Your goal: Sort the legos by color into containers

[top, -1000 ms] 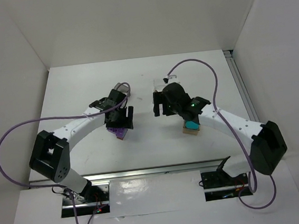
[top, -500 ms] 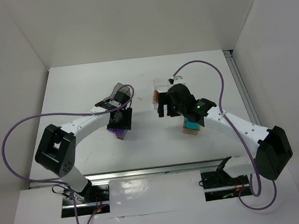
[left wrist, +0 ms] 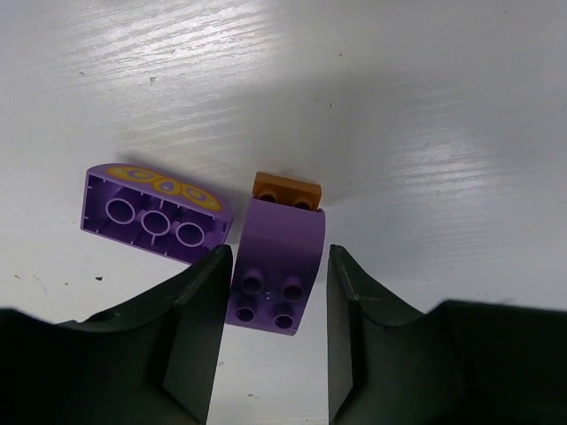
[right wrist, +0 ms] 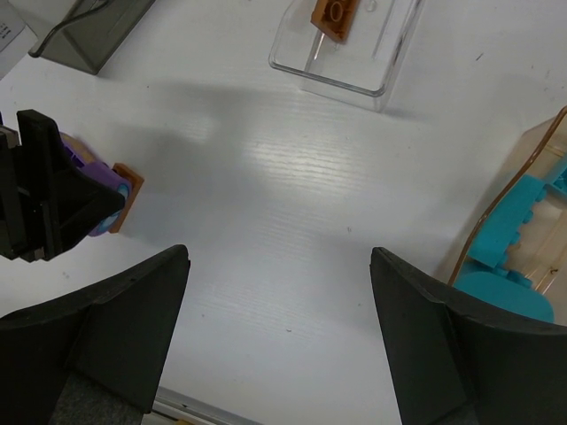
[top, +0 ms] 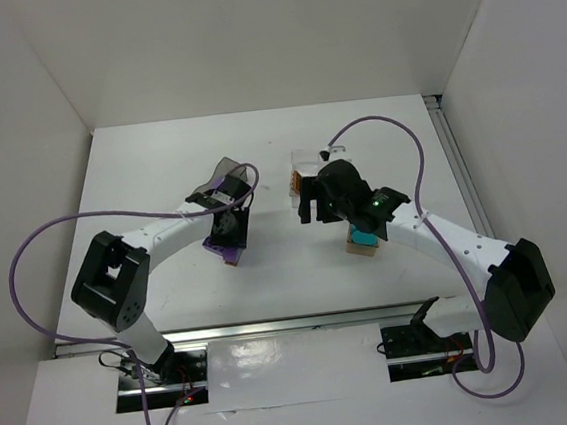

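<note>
Top view: left gripper point(top: 228, 231) is down on the purple legos point(top: 223, 250) mid-desk, just in front of the dark grey container point(top: 229, 167). Right gripper point(top: 308, 208) sits beside the clear container point(top: 314, 153). The tan container point(top: 364, 251) with teal legos point(top: 364, 236) is partly under that arm. Desk point(top: 129, 177) is bare toward its left, far and right edges, with walls on three sides.

Left wrist: fingers point(left wrist: 199, 319) straddle a purple curved brick point(left wrist: 275, 266), one each side, with hairline gaps at most. Cannot tell whether it is clamped. An orange-brown brick point(left wrist: 285, 189) butts against its far end. A second purple brick point(left wrist: 152, 217) lies upside down just left of the left finger. Beyond that is bare desk.

Right wrist: jaws stand wide apart with nothing between them, only bare desk below. The clear container ahead holds another orange-brown brick point(right wrist: 335, 13). The dark grey container is top left. The tan container's rim is cut off at the right edge, teal legos inside. The left gripper shows at the left edge.
</note>
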`<state>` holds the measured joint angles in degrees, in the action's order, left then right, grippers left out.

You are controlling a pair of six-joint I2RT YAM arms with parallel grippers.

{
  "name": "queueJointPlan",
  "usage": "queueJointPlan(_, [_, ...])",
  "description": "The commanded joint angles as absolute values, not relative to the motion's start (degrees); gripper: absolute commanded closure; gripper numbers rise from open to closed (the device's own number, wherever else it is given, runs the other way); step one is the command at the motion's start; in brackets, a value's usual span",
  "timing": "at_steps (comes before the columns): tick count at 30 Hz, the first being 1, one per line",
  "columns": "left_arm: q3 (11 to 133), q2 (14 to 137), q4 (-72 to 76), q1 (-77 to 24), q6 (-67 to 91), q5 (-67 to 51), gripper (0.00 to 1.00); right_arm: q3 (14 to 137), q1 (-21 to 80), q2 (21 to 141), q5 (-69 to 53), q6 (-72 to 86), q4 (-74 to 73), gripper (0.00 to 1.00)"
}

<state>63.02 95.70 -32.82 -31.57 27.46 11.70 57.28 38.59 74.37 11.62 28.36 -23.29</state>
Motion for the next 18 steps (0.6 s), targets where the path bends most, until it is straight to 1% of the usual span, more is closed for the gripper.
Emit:
queueJointPlan(1, [64.2, 97.2, -33.0, -32.2, 28.3, 11.8, 0.47, 56.9, 38.3, 74.0, 11.4, 28.9, -22.7, 0.1])
queueJointPlan(6, [65.2, 97.8, -34.3, -32.7, 28.3, 11.8, 0.47, 56.9, 37.7, 73.0, 10.8, 28.9, -22.7, 0.1])
queueJointPlan(8, [65.2, 98.3, -34.3, -32.7, 28.3, 12.3, 0.53, 56.9, 37.7, 72.3, 10.8, 28.9, -22.7, 0.1])
queueJointPlan(9, [65.2, 98.3, -35.5, -32.7, 28.3, 12.3, 0.59, 56.9, 37.7, 72.3, 10.8, 28.9, -22.7, 0.1])
queueJointPlan(10, [65.9, 98.3, -35.5, -32.7, 28.3, 12.3, 0.8, 56.3, 37.2, 72.3, 10.8, 28.9, -22.7, 0.1])
queueJointPlan(11, [65.9, 98.3, -35.5, -32.7, 28.3, 12.3, 0.9, 56.3, 37.2, 71.8, 10.8, 28.9, -22.7, 0.1])
queueJointPlan(12, [66.8, 97.5, -36.0, -32.7, 28.3, 12.3, 0.98, 56.3, 37.2, 71.8, 10.8, 28.9, -22.7, 0.1])
queueJointPlan(13, [68.7, 96.8, -36.8, -32.7, 28.3, 11.3, 1.0, 56.3, 37.2, 71.8, 10.8, 28.9, -22.7, 0.1])
queueJointPlan(15, [70.8, 93.5, -36.8, -32.7, 26.3, 5.8, 1.0, 56.3, 37.2, 71.8, 7.5, 27.3, -21.9, 0.1])
queueJointPlan(16, [71.8, 91.9, -35.3, -30.7, 25.2, 1.8, 1.0, 56.3, 37.2, 71.8, 5.8, 26.7, -20.8, 0.11])
queueJointPlan(17, [72.3, 90.2, -33.6, -29.5, 24.2, -3.0, 1.0, 55.0, 36.7, 69.7, 1.5, 26.7, -19.5, 0.11])
queueJointPlan(18, [72.3, 88.5, -32.1, -28.1, 21.7, -13.9, 1.0, 54.0, 36.1, 68.1, -0.5, 26.7, -17.8, 0.11])
